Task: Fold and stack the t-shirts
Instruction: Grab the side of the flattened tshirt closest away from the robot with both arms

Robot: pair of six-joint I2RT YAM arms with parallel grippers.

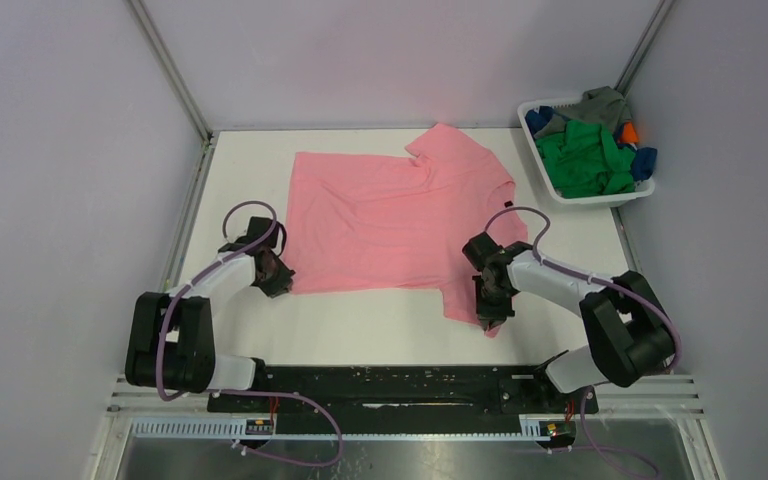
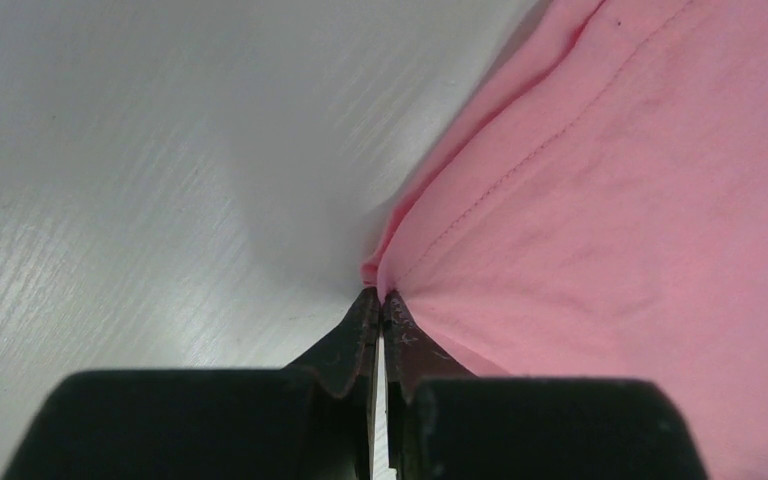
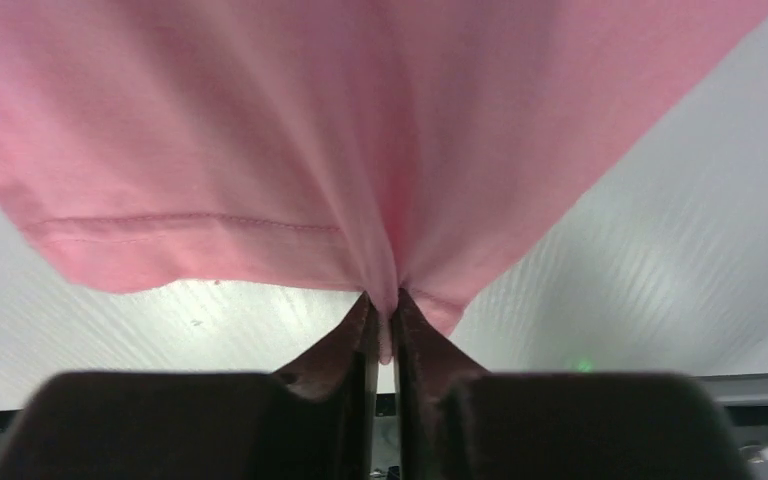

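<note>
A salmon pink t-shirt (image 1: pixel 390 220) lies spread on the white table, neck toward the right. My left gripper (image 1: pixel 278 277) is shut on its near left hem corner; the left wrist view shows the hem (image 2: pixel 600 200) pinched at my closed left gripper (image 2: pixel 381 296). My right gripper (image 1: pixel 488 305) is shut on the near right sleeve edge, lifted a little; the right wrist view shows pink cloth (image 3: pixel 260 130) hanging from my closed right gripper (image 3: pixel 384 298). Green (image 1: pixel 585 160), grey (image 1: pixel 595 103), blue (image 1: pixel 643 162) and orange (image 1: pixel 629 131) shirts lie heaped in a basket.
The white plastic basket (image 1: pixel 565 195) stands at the back right corner by the right wall. Grey walls close in the table on the left, back and right. A black rail (image 1: pixel 390 385) runs along the near edge between the arm bases.
</note>
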